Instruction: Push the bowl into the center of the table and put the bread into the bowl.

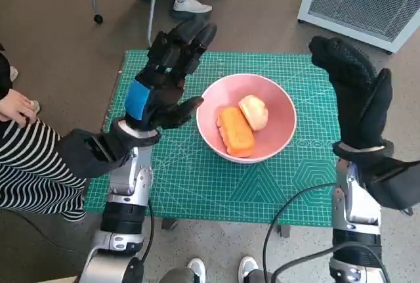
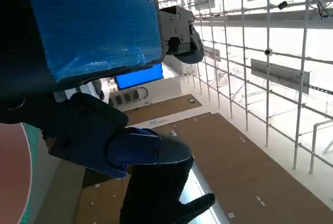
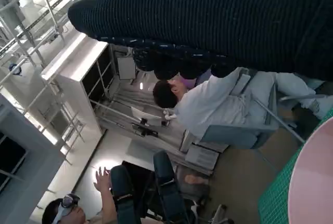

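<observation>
The round pink bowl stands near the middle of the table, which is covered with a green cutting mat. Inside the bowl lie the orange oblong bread and, touching it, a pale round bun. The left hand is raised above the mat just beside the bowl, its fingers spread apart and holding nothing. The right hand in the black glove is raised on the other side of the bowl, fingers bent and close together, also holding nothing. A person in a white coat sits in the background
</observation>
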Robot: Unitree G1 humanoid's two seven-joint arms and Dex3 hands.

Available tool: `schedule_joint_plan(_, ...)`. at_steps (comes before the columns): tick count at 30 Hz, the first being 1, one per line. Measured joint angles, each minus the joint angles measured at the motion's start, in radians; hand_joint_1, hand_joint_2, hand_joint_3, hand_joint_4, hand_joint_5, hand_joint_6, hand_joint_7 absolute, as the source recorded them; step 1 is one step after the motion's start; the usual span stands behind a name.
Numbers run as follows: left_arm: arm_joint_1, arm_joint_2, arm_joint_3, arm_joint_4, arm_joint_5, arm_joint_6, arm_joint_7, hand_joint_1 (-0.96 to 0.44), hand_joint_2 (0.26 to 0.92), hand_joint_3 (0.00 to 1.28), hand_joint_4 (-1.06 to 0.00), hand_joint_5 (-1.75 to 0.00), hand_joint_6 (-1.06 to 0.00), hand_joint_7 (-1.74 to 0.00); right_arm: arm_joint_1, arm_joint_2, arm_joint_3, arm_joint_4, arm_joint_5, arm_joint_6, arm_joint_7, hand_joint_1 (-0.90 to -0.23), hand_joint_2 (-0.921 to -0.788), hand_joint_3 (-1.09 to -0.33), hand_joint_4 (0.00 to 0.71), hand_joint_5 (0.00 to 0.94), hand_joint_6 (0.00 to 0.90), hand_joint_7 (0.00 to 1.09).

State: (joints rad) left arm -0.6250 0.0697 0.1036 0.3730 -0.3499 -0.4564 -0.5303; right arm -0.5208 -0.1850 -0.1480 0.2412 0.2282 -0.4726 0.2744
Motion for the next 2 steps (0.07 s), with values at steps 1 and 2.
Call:
schedule_joint_plan(1,0.001,0.0,0.001,0.0,-0.001,-0.001,-0.001,-0.56,0.916,0.31,-0.07,-0.24,0.0,-0.59,0.0,0.0,0.001,0.001,-0.001,0.0,0.0,-0.786,-0.921,-0.683,0.19,0.003,0.064,0.52)
schedule_joint_plan(2,0.001,0.001,0.002,0.001,-0.002,-0.001,-0.003,-0.56,0.916,0.31,-0.07,-0.24,0.0,-0.59,0.0,0.0,0.002,0.003,-0.002,0.0,0.0,-0.786,-0.921,-0.683,0.192,0.004,0.064,0.52)
